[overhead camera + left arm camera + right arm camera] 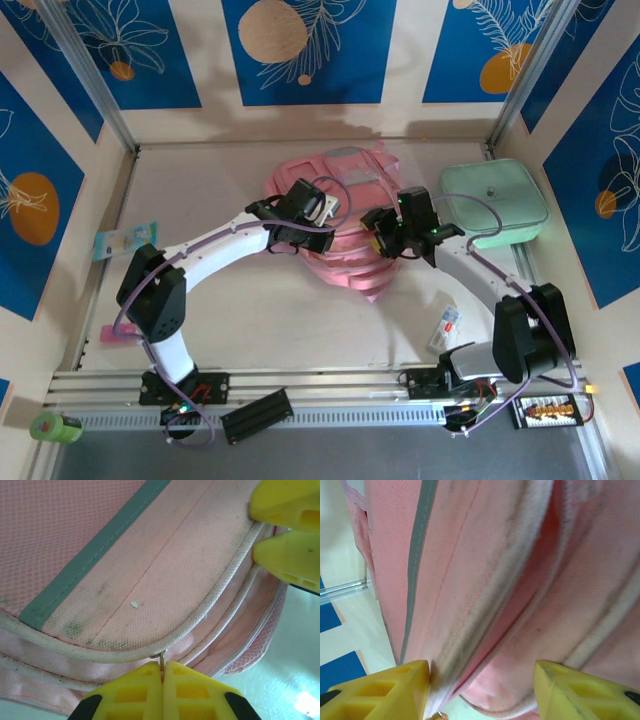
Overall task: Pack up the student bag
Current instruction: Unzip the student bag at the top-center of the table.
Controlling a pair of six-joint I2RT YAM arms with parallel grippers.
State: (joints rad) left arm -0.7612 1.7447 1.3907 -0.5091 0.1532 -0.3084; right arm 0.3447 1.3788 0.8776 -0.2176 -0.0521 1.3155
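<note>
Where the left gripper (162, 666) meets the fabric, its two yellow fingers are pressed flat together. A thin metal tab (161, 656) is pinched in the line between them. The tab comes out from under the white piping (215, 590) that borders a front pocket of the student bag (340, 170). A grey-green stripe (100, 545) crosses that pocket panel on a diagonal. The panel shows dark smudges near its lower edge.

The right gripper (480, 665) stands with its fingers spread wide. A soiled piped seam and folds of pink fabric lie in the gap between them. Whether either finger presses on the fabric cannot be told. From the left wrist, two more yellow fingertips appear at the bag's far edge, just beside the piping.

From above, both arms reach inward and meet over the near half of the bag, left gripper on its left side, right gripper on its right. The bag lies flat near the middle of the table (280, 310), toward the back wall. A mint-green case (495, 195) sits to the bag's right, close to it. A teal packet (125, 240) lies well apart at the table's left edge. A small white packet (447, 325) lies near the right arm's base. A green tape roll (55, 428) sits at the near left corner, off the table.
</note>
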